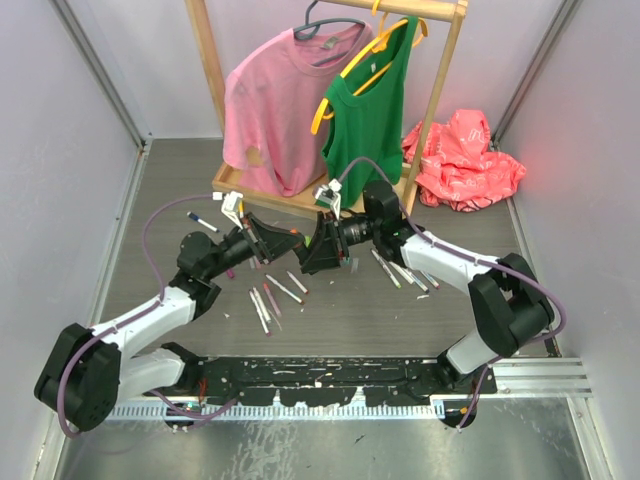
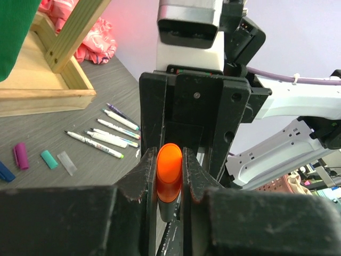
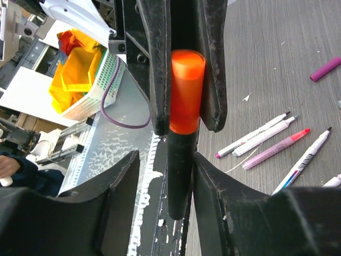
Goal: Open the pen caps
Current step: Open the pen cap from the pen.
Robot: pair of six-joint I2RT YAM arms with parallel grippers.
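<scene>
Closest to the lens, the left tool (image 2: 169, 184) is clenched on the orange cap (image 3: 186, 93), which is held in the air over the middle of the table (image 1: 330, 330). The cap looks seated on its dark barrel (image 3: 180, 176), with no gap showing at the joint, so I judge this pen not yet opened. The right tool (image 3: 166, 170) faces the left one and straddles that barrel. Its jaws are parted, with light showing on one side, so it looks released rather than gripping. Below, several markers (image 3: 256, 133) lie with bare coloured tips, in a near cluster (image 1: 265, 300) toward the near edge and a right cluster (image 1: 405, 272) toward the right edge. Loose caps lie apart from them, a purple cap (image 2: 21, 155) and a teal cap (image 2: 49, 159) among them. A good share of the task seems done; whether any marker lying on the table is capped is too small to tell.
</scene>
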